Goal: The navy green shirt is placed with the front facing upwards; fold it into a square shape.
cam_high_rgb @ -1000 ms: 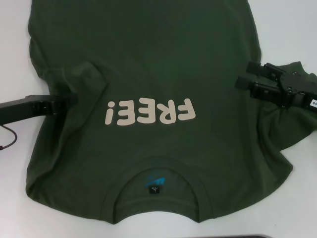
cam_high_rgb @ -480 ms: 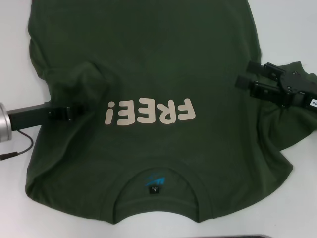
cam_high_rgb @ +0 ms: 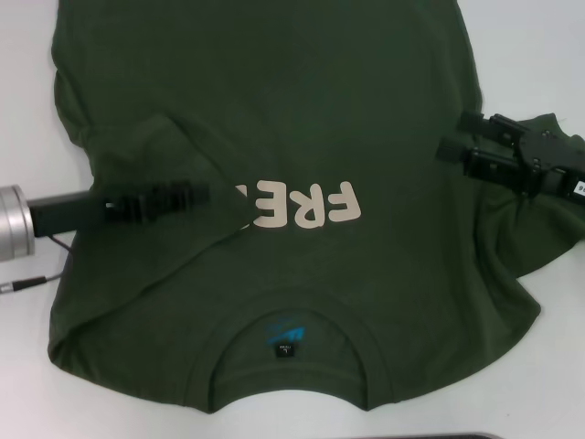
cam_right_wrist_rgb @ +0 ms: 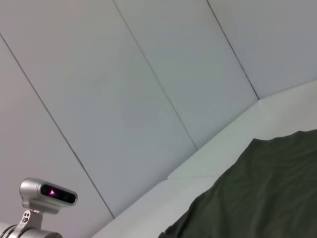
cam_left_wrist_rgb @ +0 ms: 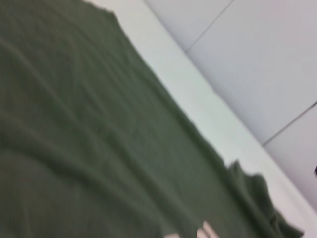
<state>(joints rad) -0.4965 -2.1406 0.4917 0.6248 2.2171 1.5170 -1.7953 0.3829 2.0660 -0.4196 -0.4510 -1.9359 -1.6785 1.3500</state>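
The navy green shirt (cam_high_rgb: 302, 82) lies front up on the white table (cam_high_rgb: 530, 55), its ribbed collar (cam_high_rgb: 292, 318) and neck label (cam_high_rgb: 285, 349) nearest me. My left gripper (cam_high_rgb: 203, 195) is starting to open at the shirt's left sleeve, which lies over the chest, covering the left end of the beige letters (cam_high_rgb: 315, 206). My right gripper (cam_high_rgb: 452, 135) hovers open over the shirt's right edge, beside the bunched right sleeve (cam_high_rgb: 535, 233). The left wrist view shows green shirt cloth (cam_left_wrist_rgb: 74, 139) close up. In the right wrist view a shirt edge (cam_right_wrist_rgb: 262, 193) shows.
White table borders the shirt on both sides. A thin cable (cam_high_rgb: 37, 274) trails from my left arm at the table's left edge. In the right wrist view, grey wall panels and my left wrist camera (cam_right_wrist_rgb: 47, 193) are visible.
My left gripper has moved right across the shirt, dragging the left sleeve over the chest so that it now hides part of the lettering. The right gripper has stayed put.
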